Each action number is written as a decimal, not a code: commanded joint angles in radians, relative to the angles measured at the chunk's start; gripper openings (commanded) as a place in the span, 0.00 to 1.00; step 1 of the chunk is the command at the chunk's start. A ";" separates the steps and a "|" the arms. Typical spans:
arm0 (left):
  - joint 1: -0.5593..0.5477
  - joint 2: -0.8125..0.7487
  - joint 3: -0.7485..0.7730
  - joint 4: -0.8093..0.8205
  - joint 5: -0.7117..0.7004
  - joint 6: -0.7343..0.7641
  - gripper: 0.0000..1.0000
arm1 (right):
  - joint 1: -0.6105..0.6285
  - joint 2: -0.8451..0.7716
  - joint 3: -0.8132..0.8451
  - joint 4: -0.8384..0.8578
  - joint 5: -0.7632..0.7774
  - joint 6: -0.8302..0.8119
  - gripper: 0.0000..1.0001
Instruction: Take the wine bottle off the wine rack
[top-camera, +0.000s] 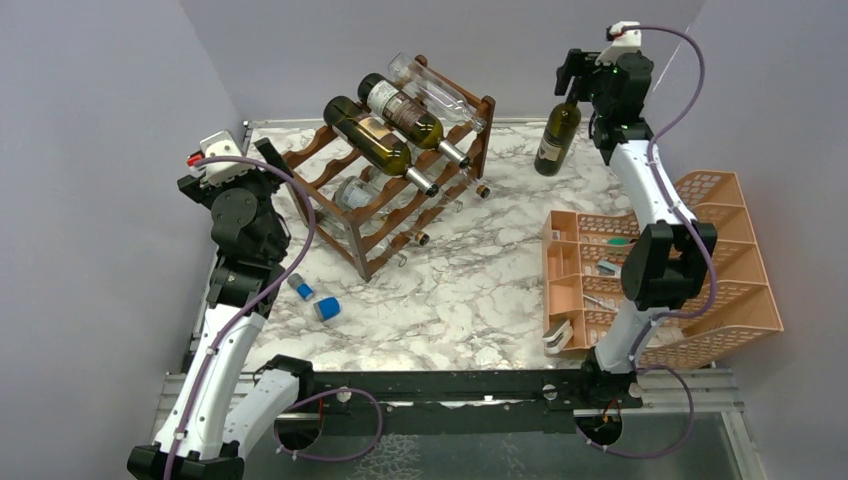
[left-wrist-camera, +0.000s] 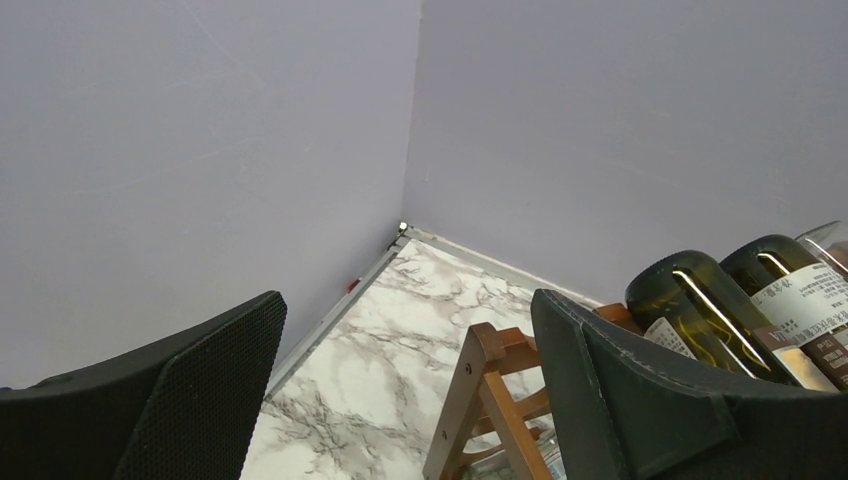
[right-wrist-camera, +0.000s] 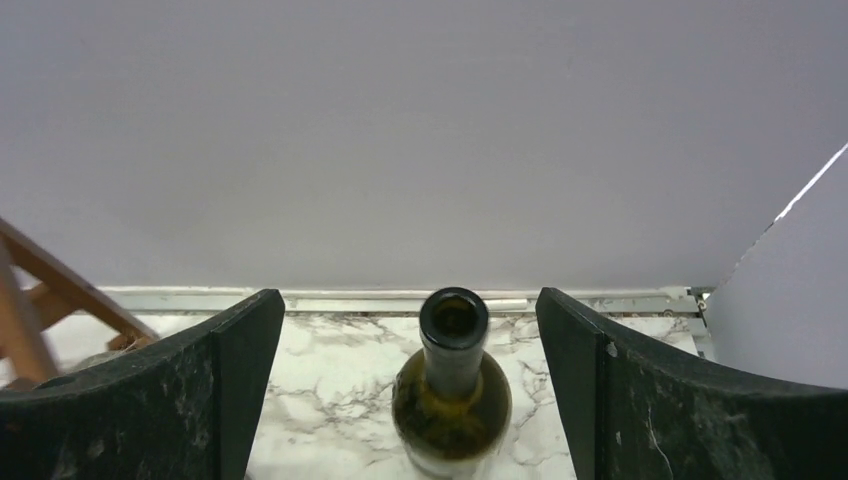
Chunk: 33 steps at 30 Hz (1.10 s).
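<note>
The dark brown wooden wine rack (top-camera: 400, 195) stands at the back centre and holds two dark green labelled bottles (top-camera: 375, 135) and several clear ones. A green wine bottle (top-camera: 557, 138) stands upright on the marble table to the rack's right. My right gripper (top-camera: 572, 78) is above its neck and open. In the right wrist view the bottle (right-wrist-camera: 452, 390) sits between the wide-apart fingers (right-wrist-camera: 230, 390) without touching them. My left gripper (top-camera: 268, 155) is open and empty at the rack's left end. Its view shows a rack post (left-wrist-camera: 480, 400) and the green bottle bases (left-wrist-camera: 700, 305).
An orange plastic tray organiser (top-camera: 700, 290) with small items stands at the right. Two blue caps (top-camera: 327, 308) lie on the table in front of the rack. Grey walls close in at the back and both sides.
</note>
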<state>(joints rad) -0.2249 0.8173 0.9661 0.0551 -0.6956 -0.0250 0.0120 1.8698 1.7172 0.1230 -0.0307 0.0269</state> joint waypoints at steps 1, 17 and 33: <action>-0.005 -0.016 -0.015 0.019 0.017 -0.016 0.99 | -0.002 -0.195 -0.065 -0.123 -0.050 0.059 1.00; -0.051 0.009 -0.013 -0.016 0.175 -0.070 0.99 | 0.002 -0.735 -0.640 -0.359 -0.499 0.311 1.00; -0.060 0.261 0.553 -0.739 0.659 -0.662 0.99 | 0.002 -0.917 -0.731 -0.345 -0.625 0.288 1.00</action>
<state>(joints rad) -0.2790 1.0046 1.4220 -0.4446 -0.2058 -0.3824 0.0124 0.9611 1.0061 -0.2577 -0.5770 0.3031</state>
